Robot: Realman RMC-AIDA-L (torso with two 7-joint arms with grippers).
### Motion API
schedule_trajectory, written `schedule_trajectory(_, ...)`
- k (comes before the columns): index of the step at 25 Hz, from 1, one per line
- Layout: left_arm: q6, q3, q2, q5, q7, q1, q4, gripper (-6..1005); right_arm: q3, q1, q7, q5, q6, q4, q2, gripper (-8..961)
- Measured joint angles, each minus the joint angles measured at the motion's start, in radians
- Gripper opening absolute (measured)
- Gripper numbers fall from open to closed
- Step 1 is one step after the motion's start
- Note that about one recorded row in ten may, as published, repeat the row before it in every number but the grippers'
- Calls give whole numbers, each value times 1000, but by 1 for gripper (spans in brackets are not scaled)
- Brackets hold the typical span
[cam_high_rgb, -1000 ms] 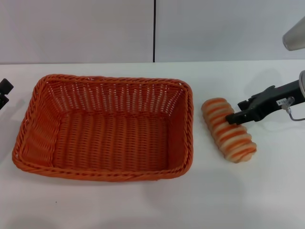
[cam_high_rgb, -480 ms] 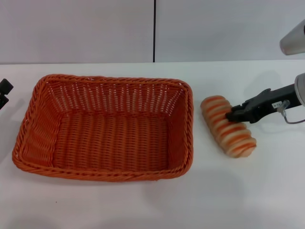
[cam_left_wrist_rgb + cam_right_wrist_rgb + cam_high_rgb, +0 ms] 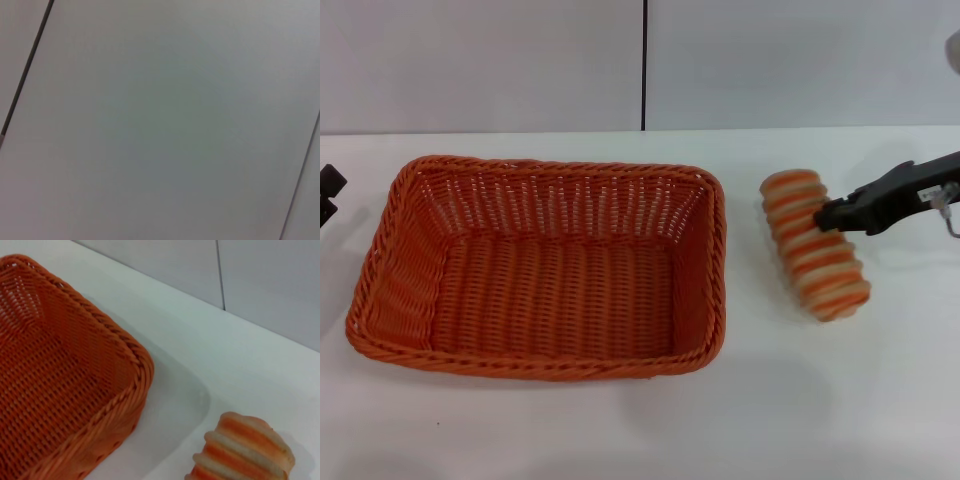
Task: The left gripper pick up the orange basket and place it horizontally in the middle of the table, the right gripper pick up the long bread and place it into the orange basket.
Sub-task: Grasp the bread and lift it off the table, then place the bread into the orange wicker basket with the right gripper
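A plain pale grey wall panel fills almost the whole left wrist view, flat and unmarked. A thin dark seam runs slanted across one corner, with a narrow strip of lighter panel beyond it. A second, fainter seam slants across the opposite corner, parting off another sliver of the same pale surface.

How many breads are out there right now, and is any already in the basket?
1. The long bread is in the right gripper, to the right of the orange basket, not in it. None seems hidden.
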Motion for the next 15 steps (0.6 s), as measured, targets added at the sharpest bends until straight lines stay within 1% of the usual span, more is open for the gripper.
schedule_trajectory(1,0,0,0,0,0,0,0,749,0,0,0,0,0,0,0,154)
schedule_trajectory(2,-3,0,0,0,0,-1,0,749,-1,-16,38,-6,-30,-71,0,150)
schedule_trajectory(3,-6,0,-1,0,0,-1,0,749,-1,-16,38,-6,-30,-71,0,145)
schedule_trajectory(4,-6,0,-1,0,0,-1,0,749,-1,-24,56,-10,-46,-105,0,141)
schedule_trajectory(5,-14,0,-1,0,0,-2,0,749,5,-36,93,-15,-87,-187,0,136)
schedule_trajectory(6,-14,0,-1,0,0,-2,0,749,5,-36,93,-15,-87,-187,0,132)
schedule_trajectory(9,-21,0,-1,0,0,-3,0,749,15,-42,136,-16,-159,-302,1,118)
schedule_trajectory(10,-25,0,-2,0,0,-5,0,749,7,-40,156,-6,-208,-372,2,111)
schedule_trajectory(11,-25,0,-2,0,0,-5,0,749,7,-40,156,-6,-208,-372,2,105)
schedule_trajectory(12,-28,0,-2,0,0,-7,0,749,-20,-31,170,34,-243,-413,3,98)
schedule_trajectory(13,-30,0,-2,0,0,-9,0,749,-20,-31,170,34,-243,-413,3,91)
schedule_trajectory(14,-31,0,-2,0,1,-10,0,749,-42,-25,178,62,-258,-427,4,85)
schedule_trajectory(15,-32,0,-2,0,1,-11,0,749,-87,-11,189,118,-280,-437,4,78)
